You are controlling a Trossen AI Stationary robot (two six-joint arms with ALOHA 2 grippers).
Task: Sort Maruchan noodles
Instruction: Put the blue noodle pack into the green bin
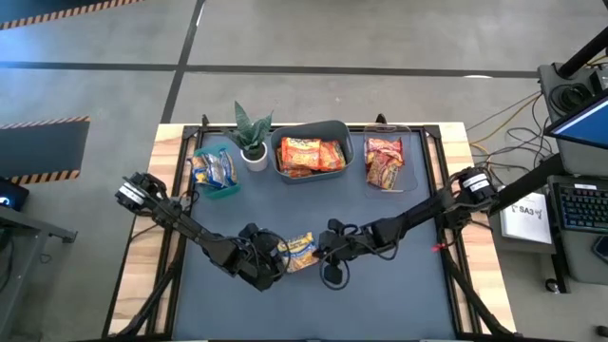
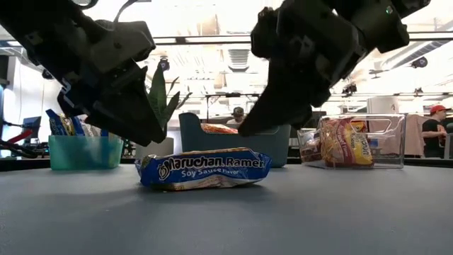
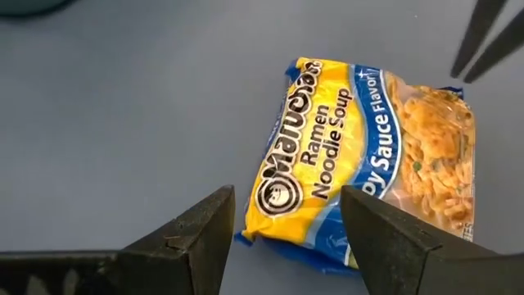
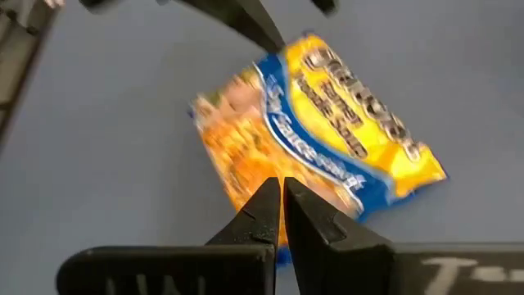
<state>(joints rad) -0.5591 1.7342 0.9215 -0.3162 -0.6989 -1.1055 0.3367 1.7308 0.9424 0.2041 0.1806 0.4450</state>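
While the Soy Sauce ramen packet [image 1: 300, 250] lies flat on the desk [image 1: 380, 294] in the high view, it sits between the left pincer [image 1: 269, 261] and right pincer [image 1: 328, 253]. Seen low, both hang just above its ends. Left wrist view: fingers [image 3: 192, 238] half open before the packet. Right wrist view: fingers [image 4: 258, 215] pressed together, holding nothing, over it.

Just ahead of the left gripper [image 3: 282, 238], the Soy Sauce ramen packet [image 3: 360, 164] is showing crinkly, glossy plastic film. The mat [image 1: 313, 304] under both grippers is looking matt and smooth, and pale bare wood of the table [image 1: 142, 256] is showing outside the left arm. The right gripper [image 4: 282, 213] is looking like dull black plastic. Well beyond the grippers, a clear glossy plastic bin [image 2: 396, 152], a smooth grey tub [image 1: 309, 128] and a translucent teal plastic bin [image 2: 85, 152] are standing.
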